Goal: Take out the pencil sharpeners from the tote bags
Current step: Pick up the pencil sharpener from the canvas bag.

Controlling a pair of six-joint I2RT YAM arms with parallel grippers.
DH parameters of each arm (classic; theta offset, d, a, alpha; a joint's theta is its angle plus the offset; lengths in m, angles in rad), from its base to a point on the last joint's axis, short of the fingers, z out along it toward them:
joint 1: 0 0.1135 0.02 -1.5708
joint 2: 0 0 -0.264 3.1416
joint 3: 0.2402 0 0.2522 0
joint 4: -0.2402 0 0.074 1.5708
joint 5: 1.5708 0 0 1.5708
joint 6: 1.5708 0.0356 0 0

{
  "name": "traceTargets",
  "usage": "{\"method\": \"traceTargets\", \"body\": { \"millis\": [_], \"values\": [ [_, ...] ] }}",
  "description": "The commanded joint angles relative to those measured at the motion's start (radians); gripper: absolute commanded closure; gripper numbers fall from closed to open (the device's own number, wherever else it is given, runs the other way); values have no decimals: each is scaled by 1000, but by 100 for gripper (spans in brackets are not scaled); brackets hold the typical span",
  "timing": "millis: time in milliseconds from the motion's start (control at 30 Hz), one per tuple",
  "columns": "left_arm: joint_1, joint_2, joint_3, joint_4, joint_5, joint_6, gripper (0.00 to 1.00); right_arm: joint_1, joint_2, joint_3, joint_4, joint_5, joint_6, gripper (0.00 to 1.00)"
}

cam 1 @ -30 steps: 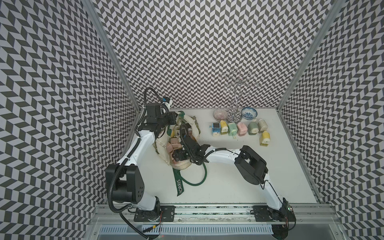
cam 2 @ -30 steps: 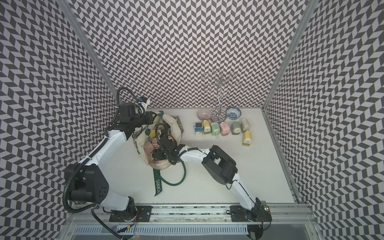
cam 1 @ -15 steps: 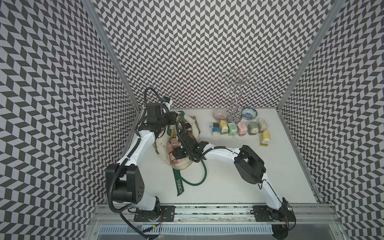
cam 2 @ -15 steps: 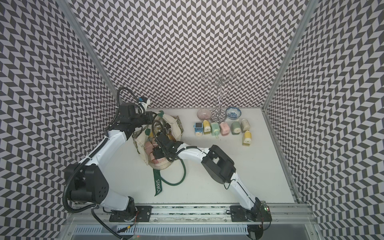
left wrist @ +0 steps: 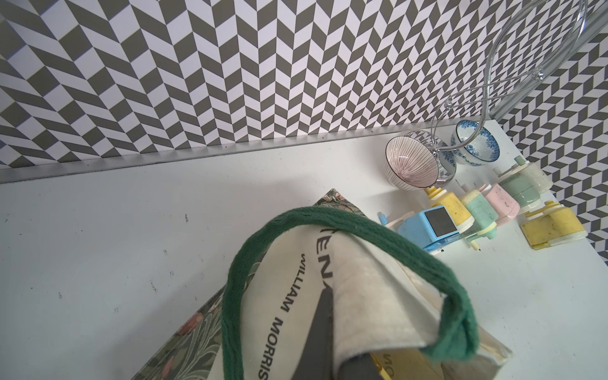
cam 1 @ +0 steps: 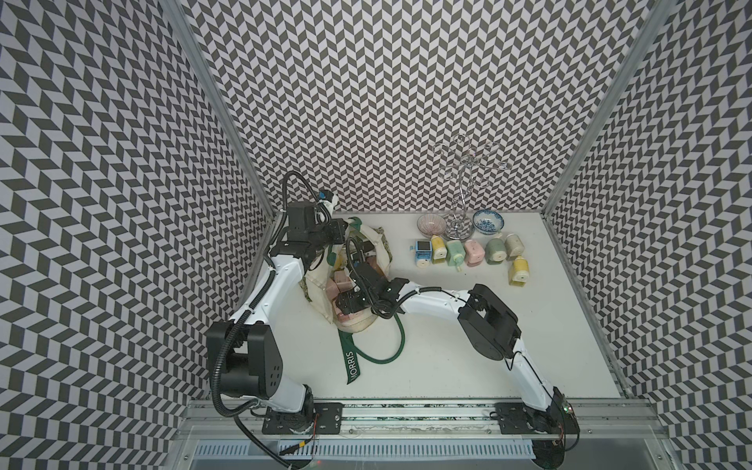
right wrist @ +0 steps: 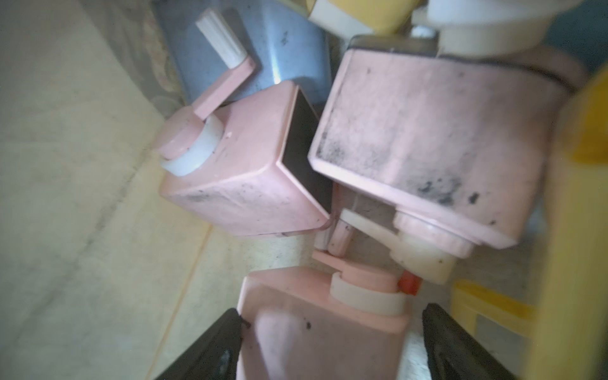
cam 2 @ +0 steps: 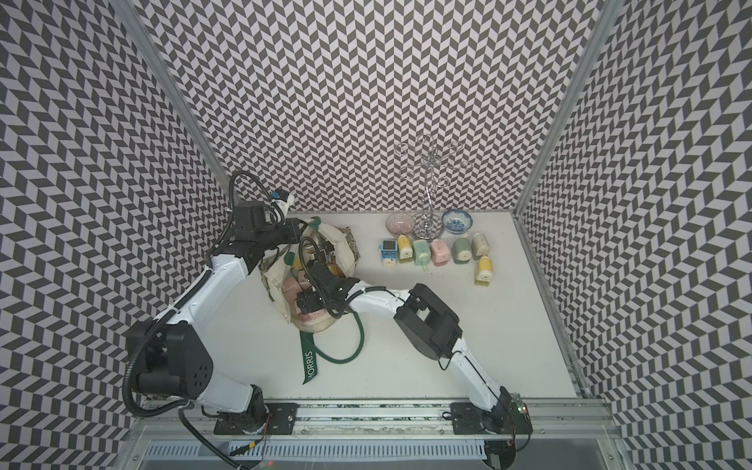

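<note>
The cream tote bag [cam 1: 321, 285] [cam 2: 276, 276] lies on its side at the back left, mouth facing the front. My left gripper [cam 1: 344, 231] [left wrist: 329, 332] is shut on the bag's rim cloth and holds it up. My right gripper [cam 1: 346, 305] [right wrist: 332, 309] is inside the bag's mouth. It is open, with a pink sharpener [right wrist: 322, 329] between its fingers; one finger touches the sharpener and a gap shows at the other. More pink sharpeners [right wrist: 243, 171], a blue one [right wrist: 286, 52] and yellow ones lie deeper inside. Several pencil sharpeners [cam 1: 473, 251] stand in a row on the table.
Two small patterned bowls [cam 1: 432, 225] [cam 1: 488, 221] and a wire stand [cam 1: 462, 195] sit at the back behind the row. A lone yellow sharpener [cam 1: 519, 270] lies right of the row. The bag's green strap [cam 1: 352, 362] loops over the table in front of the bag.
My right gripper has shifted a little inside the bag's mouth, toward the front left. The left gripper and the bag's raised rim have stayed where they were.
</note>
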Motion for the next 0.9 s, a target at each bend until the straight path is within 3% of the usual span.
{"method": "traceTargets", "body": {
  "millis": [0, 233, 467, 633, 867],
  "values": [
    [-1, -37, -1, 4, -14, 8, 100, -7, 42, -74, -92, -97, 29, 16],
    [-3, -39, -2, 1, -18, 13, 100, -6, 59, -104, -92, -145, 54, 15],
    [-4, -41, -1, 0, -22, 14, 100, -7, 36, -121, -175, -17, 10, 11],
    [-4, -43, 0, 0, -21, 15, 100, 7, 41, -172, -113, -172, 45, 2],
    [-14, -43, -4, -1, -34, 23, 100, 14, 33, -136, -77, -201, 67, 15]
  ]
}}
